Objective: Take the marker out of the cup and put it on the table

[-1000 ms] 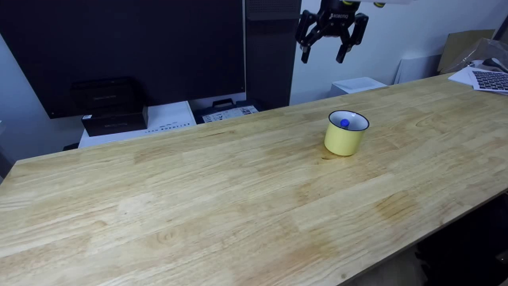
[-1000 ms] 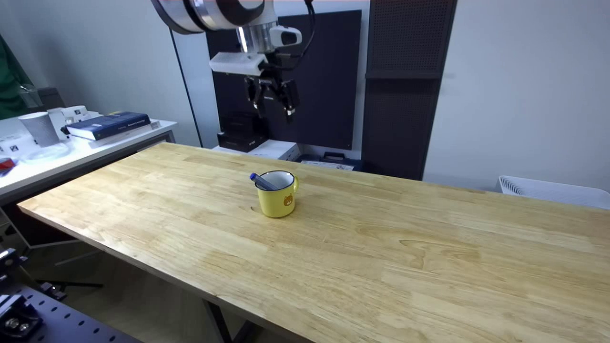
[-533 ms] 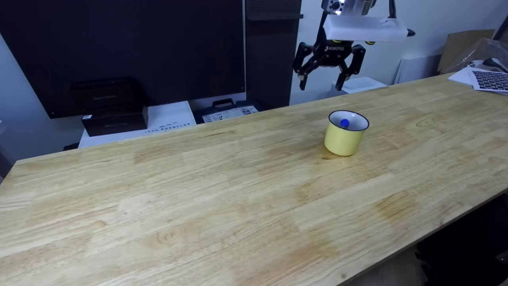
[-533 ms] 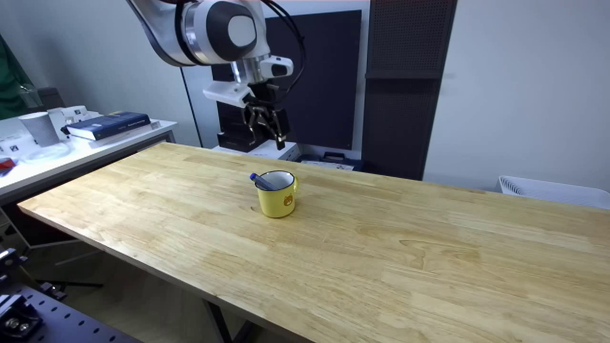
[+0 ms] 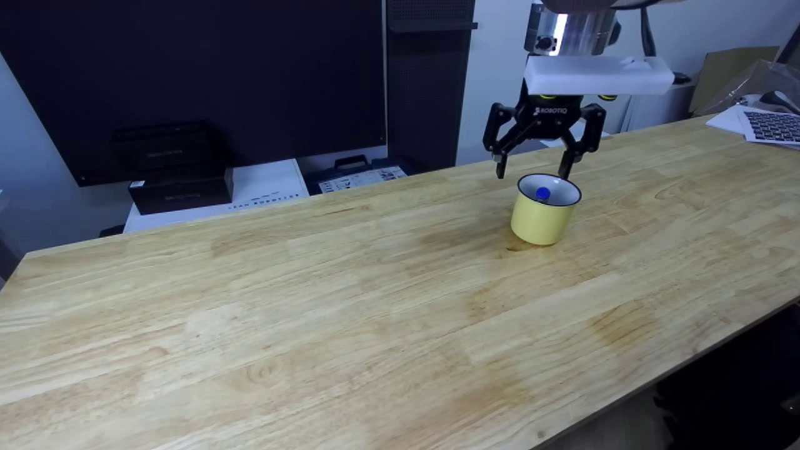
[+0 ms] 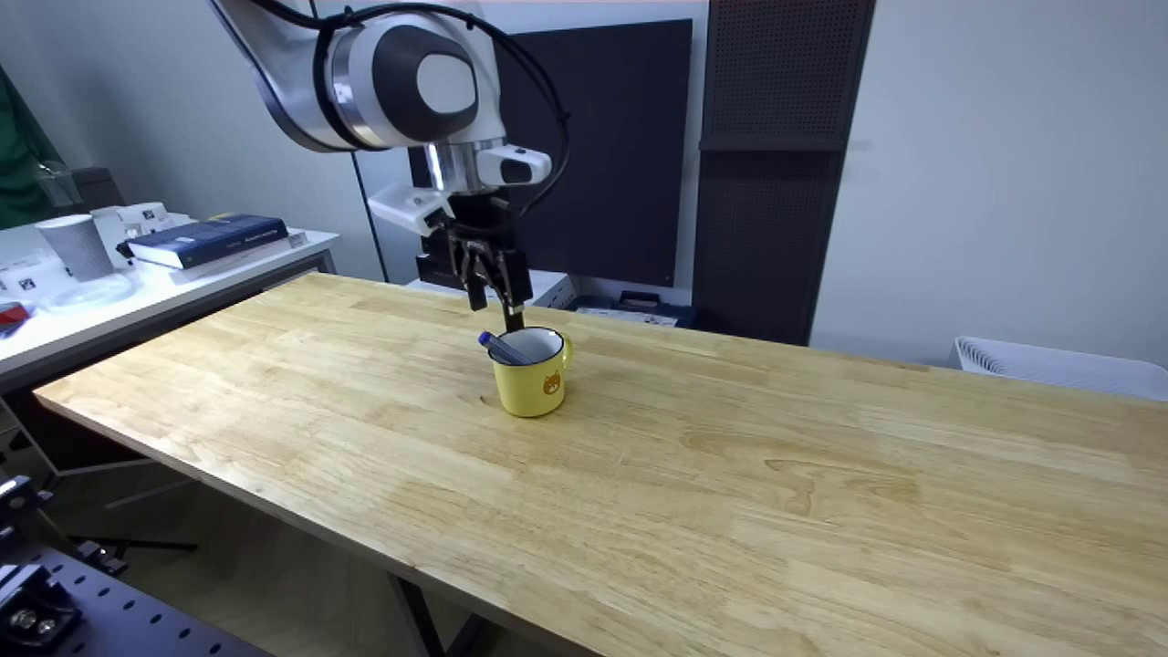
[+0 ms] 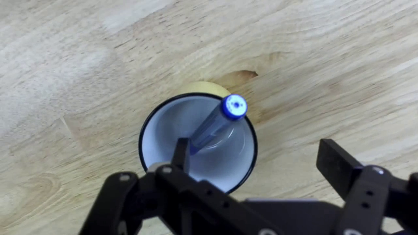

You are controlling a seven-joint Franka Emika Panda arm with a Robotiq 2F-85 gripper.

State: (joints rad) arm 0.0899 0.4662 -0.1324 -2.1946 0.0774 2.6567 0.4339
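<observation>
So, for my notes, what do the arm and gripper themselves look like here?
The arm is white and rounded, with a dark panel, silvery metal sections and looping black cabling. A white block sits above the gripper, which is black, jointed and two-fingered, marked ROBOTIQ in pale lettering. Small yellow accents show beneath the block.

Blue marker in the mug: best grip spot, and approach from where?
Likely the upper blue end of the marker, from above, closing across its slant. It leans in the cup with that end poking out; the lower part sits inside, where there's probably less room for the fingers.
</observation>
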